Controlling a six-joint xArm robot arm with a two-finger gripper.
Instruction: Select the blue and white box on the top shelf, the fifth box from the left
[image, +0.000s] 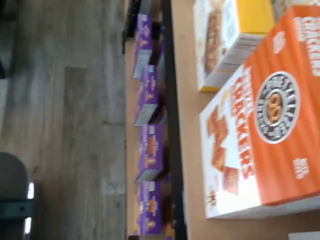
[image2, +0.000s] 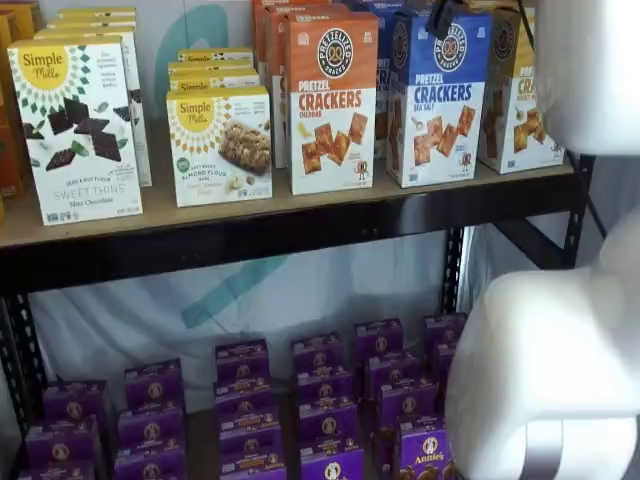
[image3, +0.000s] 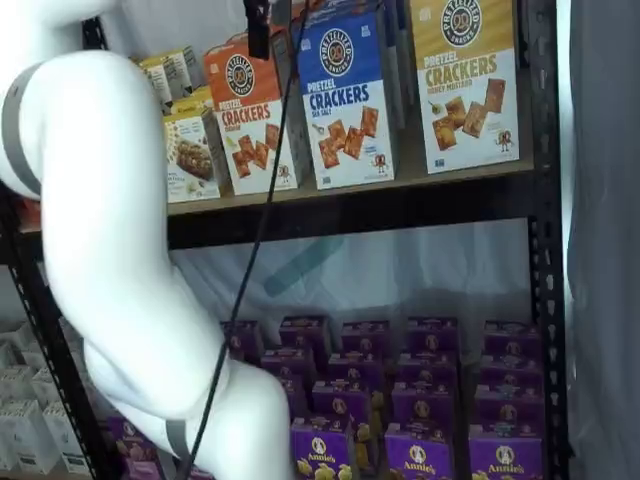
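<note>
The wrist view looks along the tan wooden top shelf (image: 192, 125) at a glossy orange cardboard box (image: 265, 130).

In both shelf views, the blue and white box (image2: 437, 97) stands upright just right of it. The dark fingers (image3: 258, 25) hang above; their gap is hidden, probably wide.

The step in hand seems to be the approach; next, centre over the blue box.

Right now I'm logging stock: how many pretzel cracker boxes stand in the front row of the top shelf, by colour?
Front row of the top shelf:
orange and white box: 1
blue and white box: 1
yellow and white box: 1
Total: 3
</note>
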